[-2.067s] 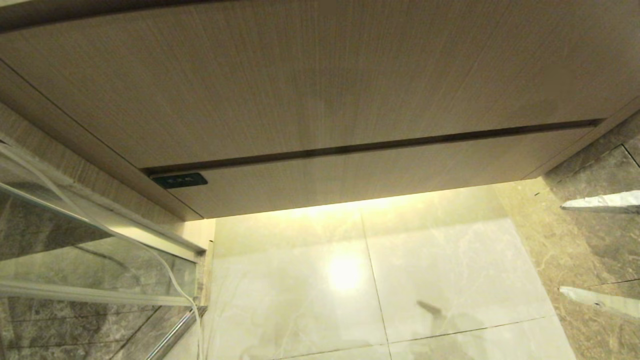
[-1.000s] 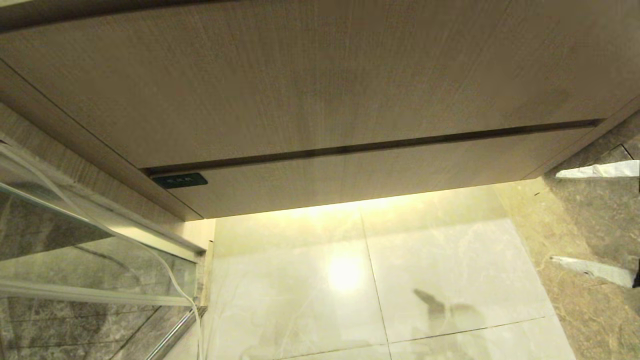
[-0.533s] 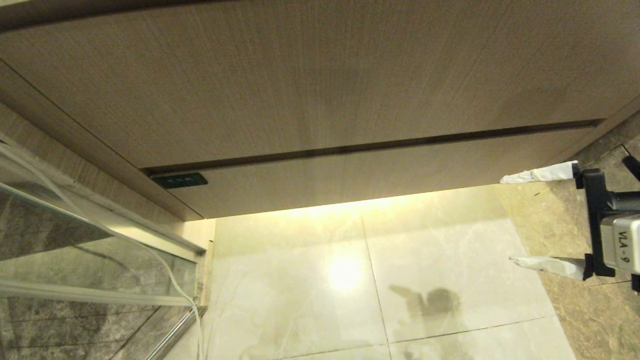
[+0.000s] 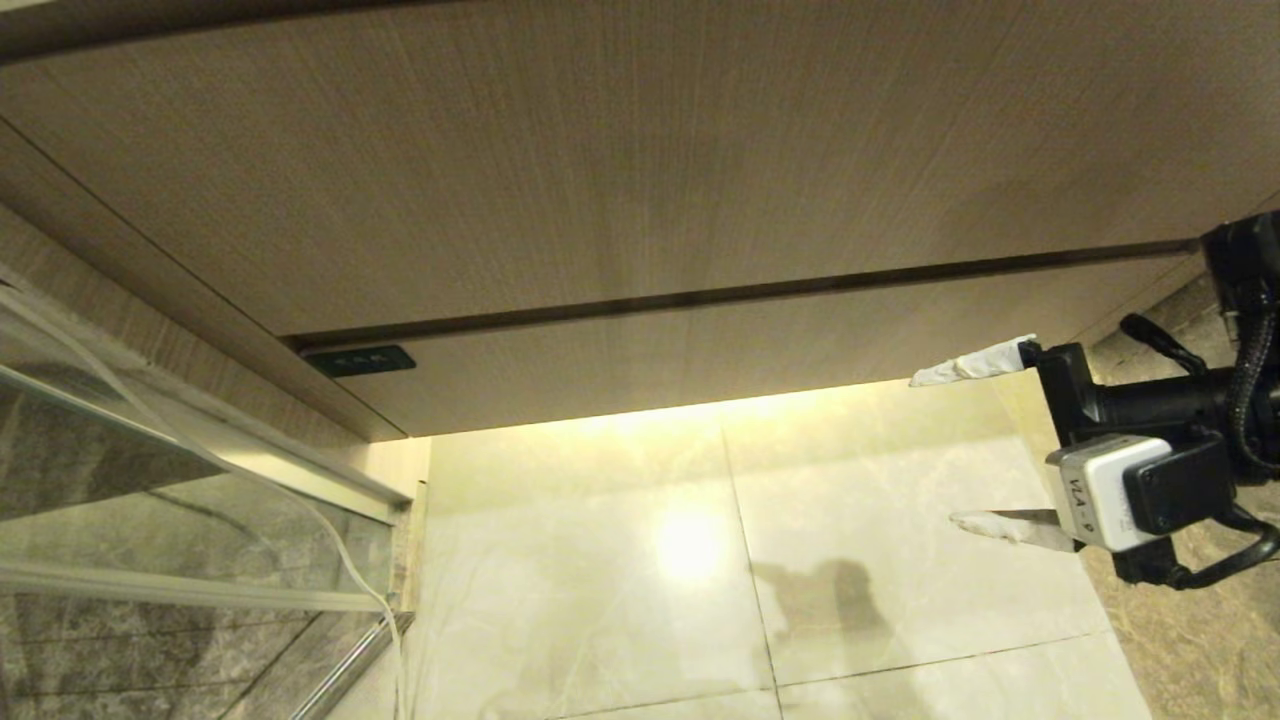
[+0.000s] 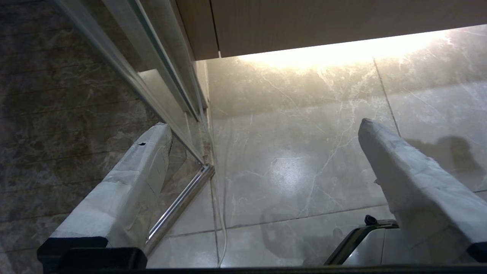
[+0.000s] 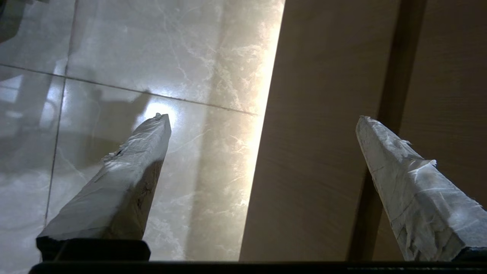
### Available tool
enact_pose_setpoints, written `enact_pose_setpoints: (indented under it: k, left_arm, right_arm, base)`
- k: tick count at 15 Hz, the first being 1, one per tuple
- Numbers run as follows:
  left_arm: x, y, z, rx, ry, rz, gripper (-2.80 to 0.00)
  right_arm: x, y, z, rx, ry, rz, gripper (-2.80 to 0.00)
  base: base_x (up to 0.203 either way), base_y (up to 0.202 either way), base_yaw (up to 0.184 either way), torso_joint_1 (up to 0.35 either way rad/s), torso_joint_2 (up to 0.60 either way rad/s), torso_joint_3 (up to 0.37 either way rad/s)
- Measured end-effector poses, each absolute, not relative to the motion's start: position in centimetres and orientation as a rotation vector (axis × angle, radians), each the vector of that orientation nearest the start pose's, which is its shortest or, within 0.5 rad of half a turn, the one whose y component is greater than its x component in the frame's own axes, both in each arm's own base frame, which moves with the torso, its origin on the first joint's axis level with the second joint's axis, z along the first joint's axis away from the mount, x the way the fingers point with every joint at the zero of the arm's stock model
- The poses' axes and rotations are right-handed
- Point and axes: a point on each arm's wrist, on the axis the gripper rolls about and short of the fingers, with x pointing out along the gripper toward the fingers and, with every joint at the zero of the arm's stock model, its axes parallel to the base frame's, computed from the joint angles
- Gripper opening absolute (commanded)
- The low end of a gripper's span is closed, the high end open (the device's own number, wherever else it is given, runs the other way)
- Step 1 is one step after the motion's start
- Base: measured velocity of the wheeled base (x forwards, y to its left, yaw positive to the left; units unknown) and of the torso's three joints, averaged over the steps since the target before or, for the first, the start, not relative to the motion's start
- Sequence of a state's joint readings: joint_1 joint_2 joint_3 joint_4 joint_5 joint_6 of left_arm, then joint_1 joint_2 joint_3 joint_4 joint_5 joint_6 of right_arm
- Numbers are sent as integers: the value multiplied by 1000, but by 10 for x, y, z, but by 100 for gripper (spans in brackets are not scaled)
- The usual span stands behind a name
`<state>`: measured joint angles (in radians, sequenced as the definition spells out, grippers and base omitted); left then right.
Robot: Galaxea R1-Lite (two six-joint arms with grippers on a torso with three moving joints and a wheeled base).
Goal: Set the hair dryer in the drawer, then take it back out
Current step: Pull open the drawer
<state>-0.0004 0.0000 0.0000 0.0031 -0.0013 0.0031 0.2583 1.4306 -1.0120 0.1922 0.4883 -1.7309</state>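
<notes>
The right pincer (image 4: pixel 948 446) is reaching in from the right side of the head view, with its two taped fingers (image 6: pixel 125 179) spread wide and nothing between them. It is hanging near the right end of the drawer (image 4: pixel 700 365), which is fully closed under the taller wood panel (image 4: pixel 600 150), with its small dark label (image 4: pixel 358 360) at the left end. One finger is lying level with the lower part of the drawer front and the other is lower, over the pale floor tiles (image 4: pixel 880 560). The hair dryer is not showing in any view, so its place cannot be told. The step in hand seems to be the opening of the drawer. Because the front has no handle, the robot should probably hook one finger behind the lower edge, or into the dark gap above it, and then pull straight out and slowly, so that the finger is not slipping off the smooth wood. The left pincer (image 5: pixel 266 125) is resting low beside the glass shower screen (image 5: pixel 152 76), also wide open and empty.
</notes>
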Motion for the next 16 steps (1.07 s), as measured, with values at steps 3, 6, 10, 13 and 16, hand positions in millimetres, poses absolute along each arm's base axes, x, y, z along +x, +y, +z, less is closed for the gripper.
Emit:
enact_pose_setpoints:
  k: [3, 6, 10, 13, 16]
  left_arm:
    - [-23, 0, 75, 3, 2, -2, 0]
    - [-23, 0, 75, 3, 2, -2, 0]
    - [-23, 0, 75, 3, 2, -2, 0]
    - [-23, 0, 75, 3, 2, -2, 0]
    - [-23, 0, 75, 3, 3, -2, 0]
  right_arm:
    - [232, 80, 240, -1526, -13, 972, 0]
    - [243, 87, 243, -1561, 136, 847, 0]
    - [256, 92, 239, -1446, 283, 737, 0]
    - [262, 95, 235, -1327, 359, 691, 0]
    - [268, 104, 231, -1153, 399, 659, 0]
  base:
    - [0, 0, 0, 0, 0, 0]
    - [0, 0, 0, 0, 0, 0]
    - [0, 0, 0, 0, 0, 0]
    - [0, 0, 0, 0, 0, 0]
    - [0, 0, 0, 0, 0, 0]
